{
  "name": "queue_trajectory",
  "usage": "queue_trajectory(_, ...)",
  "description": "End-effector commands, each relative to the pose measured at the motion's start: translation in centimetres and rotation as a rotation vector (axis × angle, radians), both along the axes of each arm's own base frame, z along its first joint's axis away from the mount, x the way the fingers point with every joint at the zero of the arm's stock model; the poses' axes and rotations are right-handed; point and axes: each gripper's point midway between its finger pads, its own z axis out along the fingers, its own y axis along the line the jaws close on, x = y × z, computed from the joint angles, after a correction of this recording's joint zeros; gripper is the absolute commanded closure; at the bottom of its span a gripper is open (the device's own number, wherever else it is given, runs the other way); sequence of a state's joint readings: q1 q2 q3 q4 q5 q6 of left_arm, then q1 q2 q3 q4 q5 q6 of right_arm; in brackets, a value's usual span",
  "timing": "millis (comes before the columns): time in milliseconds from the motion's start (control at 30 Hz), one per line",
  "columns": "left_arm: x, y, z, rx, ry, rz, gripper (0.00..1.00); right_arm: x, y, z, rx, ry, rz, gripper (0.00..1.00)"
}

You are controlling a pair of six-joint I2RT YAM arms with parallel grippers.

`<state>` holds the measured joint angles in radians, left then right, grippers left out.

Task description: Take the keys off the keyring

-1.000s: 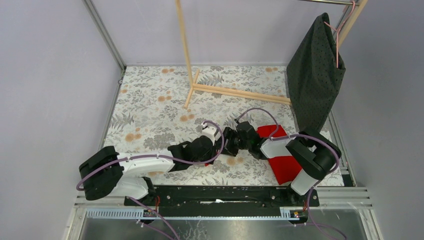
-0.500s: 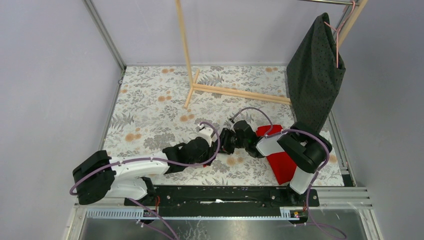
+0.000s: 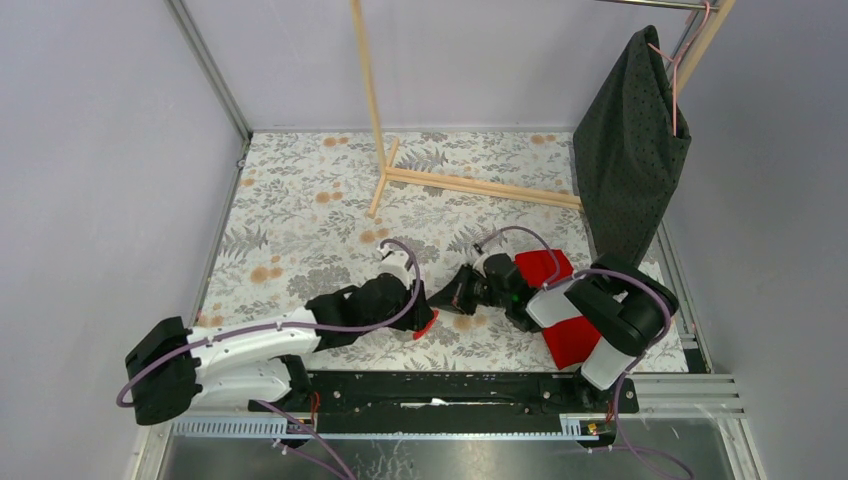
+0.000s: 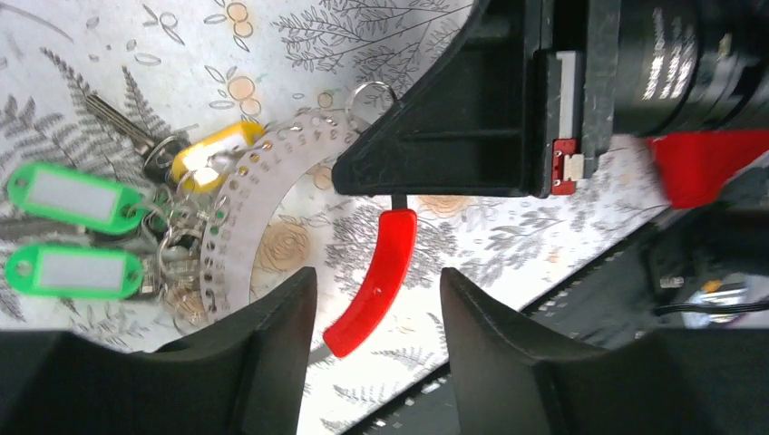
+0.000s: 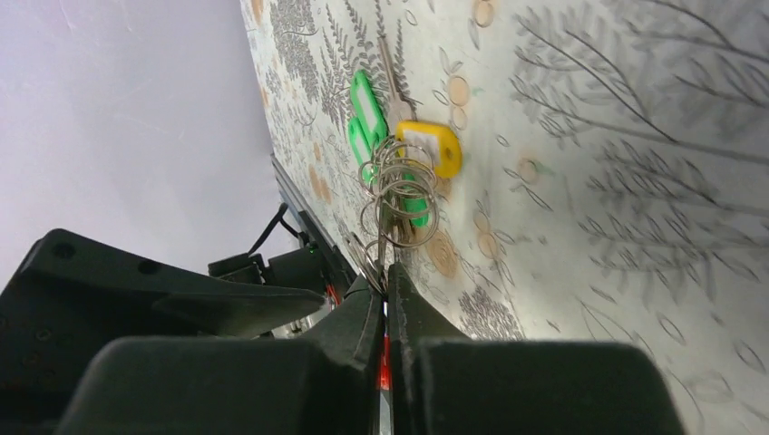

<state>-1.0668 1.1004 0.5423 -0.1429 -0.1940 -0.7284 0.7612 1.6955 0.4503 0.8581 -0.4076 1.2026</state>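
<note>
The floral table (image 3: 300, 200) is being worked near its front edge, where both arms are meeting tip to tip. The right gripper (image 5: 385, 279) is being held all but closed, its jaws pinched on the rim of the keyring (image 4: 238, 213). The left gripper (image 4: 376, 290) is being held wide apart, with nothing grasped. The ring's red stretch (image 4: 381, 258) is lying in the gap, pointing lengthwise out toward the right gripper. The keys (image 4: 210, 152), one yellow and three with green tags (image 4: 65, 195), are bunched on the ring's far arc. They are lying well to one side of the left jaws. The free left gripper is being judged the one to reach sideways for them.
</note>
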Motion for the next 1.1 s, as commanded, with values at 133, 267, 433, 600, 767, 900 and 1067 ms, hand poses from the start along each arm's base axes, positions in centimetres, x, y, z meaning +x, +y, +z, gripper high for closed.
queue_trajectory(133, 0.2, -0.6, 7.0, -0.288, 0.136, 0.181, 0.32, 2.5, -1.7, 5.6, 0.176, -0.125, -0.237, 1.00)
queue_trajectory(267, 1.5, 0.8, 9.2, -0.447, 0.215, 0.260, 0.27, 3.5, -2.9, 8.3, 0.219, -0.186, -0.330, 1.00)
queue_trajectory(433, 3.1, 3.0, 10.7, -0.677, 0.308, 0.337, 0.23, 4.7, -4.0, 12.2, 0.256, -0.259, -0.416, 1.00)
queue_trajectory(600, 3.9, 3.3, 11.6, -0.826, 0.334, 0.309, 0.22, 5.8, -4.9, 15.5, 0.296, -0.297, -0.497, 1.00)
queue_trajectory(767, 4.1, 2.7, 13.5, -0.936, 0.340, 0.279, 0.21, 6.4, -5.4, 16.8, 0.325, -0.301, -0.546, 1.00)
queue_trajectory(900, 4.6, 2.2, 13.9, -0.979, 0.355, 0.274, 0.21, 6.8, -4.9, 17.9, 0.361, -0.294, -0.557, 1.00)
queue_trajectory(1067, 5.2, 1.5, 13.6, -0.997, 0.389, 0.270, 0.23, 6.9, -4.8, 18.9, 0.409, -0.281, -0.581, 1.00)
